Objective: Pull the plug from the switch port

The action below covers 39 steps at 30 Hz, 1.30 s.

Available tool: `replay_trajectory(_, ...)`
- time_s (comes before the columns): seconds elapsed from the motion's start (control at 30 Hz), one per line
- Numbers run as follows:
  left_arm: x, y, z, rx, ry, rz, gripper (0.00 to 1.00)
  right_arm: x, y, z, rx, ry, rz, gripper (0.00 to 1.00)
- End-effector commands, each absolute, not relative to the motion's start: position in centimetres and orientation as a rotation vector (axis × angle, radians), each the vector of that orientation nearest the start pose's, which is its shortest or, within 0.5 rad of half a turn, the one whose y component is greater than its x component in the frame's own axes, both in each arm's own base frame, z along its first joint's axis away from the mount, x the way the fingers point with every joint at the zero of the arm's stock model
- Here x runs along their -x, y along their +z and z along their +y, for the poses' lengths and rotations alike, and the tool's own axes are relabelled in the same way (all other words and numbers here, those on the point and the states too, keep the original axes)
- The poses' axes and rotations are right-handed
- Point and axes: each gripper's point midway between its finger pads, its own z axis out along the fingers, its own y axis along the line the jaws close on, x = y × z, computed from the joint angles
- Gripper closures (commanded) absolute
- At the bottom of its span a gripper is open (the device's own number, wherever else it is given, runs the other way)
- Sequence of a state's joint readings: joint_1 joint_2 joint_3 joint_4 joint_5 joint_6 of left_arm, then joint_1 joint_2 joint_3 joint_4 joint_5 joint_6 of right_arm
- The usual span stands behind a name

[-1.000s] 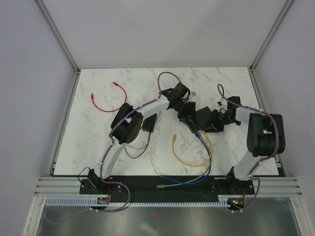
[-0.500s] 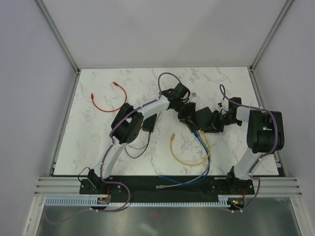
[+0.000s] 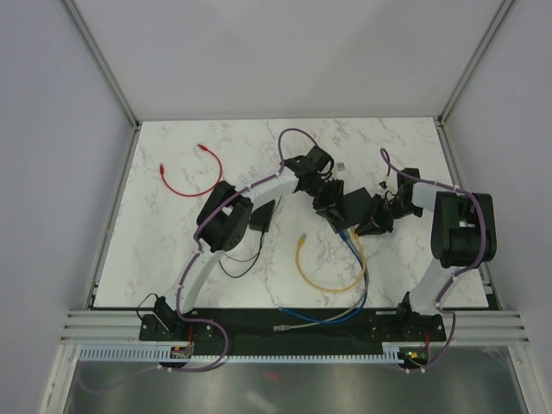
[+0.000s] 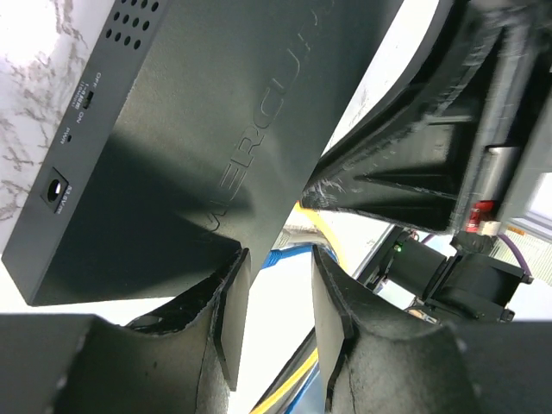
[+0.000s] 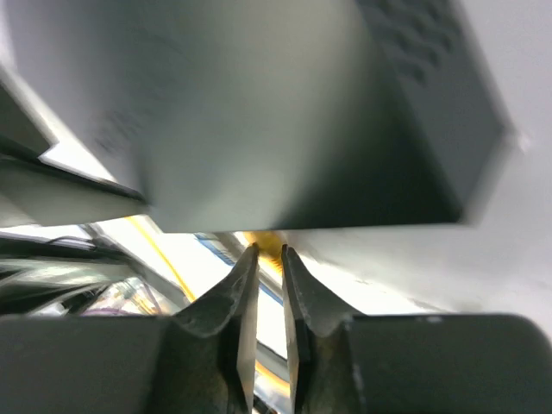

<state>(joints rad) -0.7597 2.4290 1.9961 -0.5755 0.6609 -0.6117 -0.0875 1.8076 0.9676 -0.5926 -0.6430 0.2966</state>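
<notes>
Switch [image 3: 350, 205] between both arms — left gripper [image 4: 280, 254] parted, right gripper [image 5: 269, 250] nearly closed by yellow plug [image 5: 261, 238]

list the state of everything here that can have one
switch, power socket empty, cables at its port edge
blue cable, looks plugged into the switch
yellow cable, one end at the switch, other end loose
red cable, loose, both ends free
left end effector, open
right end effector, shut to a slit, tips at the switch's edge
</notes>
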Motion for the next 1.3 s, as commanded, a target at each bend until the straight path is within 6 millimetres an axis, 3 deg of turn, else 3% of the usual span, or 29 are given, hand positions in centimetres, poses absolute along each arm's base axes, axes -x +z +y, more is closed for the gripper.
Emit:
replay_trajectory(0.0, -30.4, 2.1, -46.0, -0.443, -1.176, 2.912, 0.57, -25.9, -0.3, 6.5, -0.511, 0.729, 3.017, 1.0)
replay_trajectory(0.27, -30.4, 2.0, -46.0, -0.454, -1.184, 2.91, 0.57, -26.7, 1.4, 6.6, -0.475, 0.729, 2.938, 1.0)
replay_trajectory(0.37, -30.6, 3.2, -46.1, -0.478, -1.193, 2.877, 0.57, -27.3, 2.8, 6.6, -0.47, 0.735, 2.893, 1.0)
replay_trajectory(0.47, -30.8, 5.5, -46.1, -0.538, -1.208, 2.809, 0.53, -27.0, 4.2, 6.6, -0.479, 0.721, 2.882, 1.0)
replay_trajectory(0.5, -31.0, 7.3, -46.1, -0.583, -1.218, 2.754, 0.52, -27.0, 4.6, 6.5, -0.47, 0.71, 2.874, 1.0)
replay_trajectory(0.6, -31.0, 9.6, -45.4, -0.658, -1.192, 2.678, 0.43, -26.2, 5.8, 5.8, -0.41, 0.595, 2.893, 0.81)
replay_trajectory(0.63, -31.0, 11.3, -45.0, -0.669, -1.19, 2.646, 0.41, -25.9, 6.1, 6.1, -0.364, 0.57, 2.907, 0.69)
replay_trajectory(0.7, -31.1, 12.1, -43.9, -0.651, -1.158, 2.638, 0.39, -25.2, 7.0, 6.8, -0.289, 0.55, 2.924, 0.61)
replay_trajectory(0.83, -32.1, 14.6, -40.6, -0.556, -1.095, 2.613, 0.4, -23.3, 8.1, 11.4, -0.046, 0.628, 2.949, 0.46)
replay_trajectory(0.9, -33.0, 15.8, -37.8, -0.46, -1.049, 2.606, 0.4, -22.3, 8.5, 13.0, 0.01, 0.698, 2.938, 0.4)
replay_trajectory(0.93, -32.8, 15.1, -36.5, -0.42, -1.036, 2.639, 0.4, -21.5, 8.7, 14.4, 0.097, 0.717, 2.937, 0.33)
replay_trajectory(0.97, -33.5, 16.5, -34.7, -0.357, -1.034, 2.613, 0.39, -21.0, 8.7, 14.9, 0.154, 0.727, 2.934, 0.3)
replay_trajectory(1.0, -33.5, 16.7, -33.7, -0.303, -1.034, 2.622, 0.39, -20.4, 8.6, 15.6, 0.213, 0.738, 2.935, 0.26)
replay_trajectory(1.03, -33.0, 15.7, -32.4, -0.262, -1.015, 2.658, 0.39, -19.3, 8.4, 16.7, 0.312, 0.737, 2.95, 0.24)
replay_trajectory(1.07, -33.2, 17.2, -31.0, -0.223, -1.016, 2.618, 0.39, -18.6, 7.9, 17.0, 0.364, 0.726, 2.98, 0.23)
replay_trajectory(1.17, -32.8, 17.0, -28.4, -0.135, -0.987, 2.622, 0.38, -17.0, 6.9, 17.9, 0.461, 0.637, 3.019, 0.28)
replay_trajectory(1.2, -32.6, 17.9, -27.9, -0.129, -0.991, 2.597, 0.38, -16.7, 6.8, 18.2, 0.481, 0.635, 3.022, 0.36)
replay_trajectory(1.27, -32.2, 17.5, -26.5, -0.081, -0.987, 2.61, 0.38, -15.5, 6.4, 19.3, 0.577, 0.636, 3.036, 0.46)
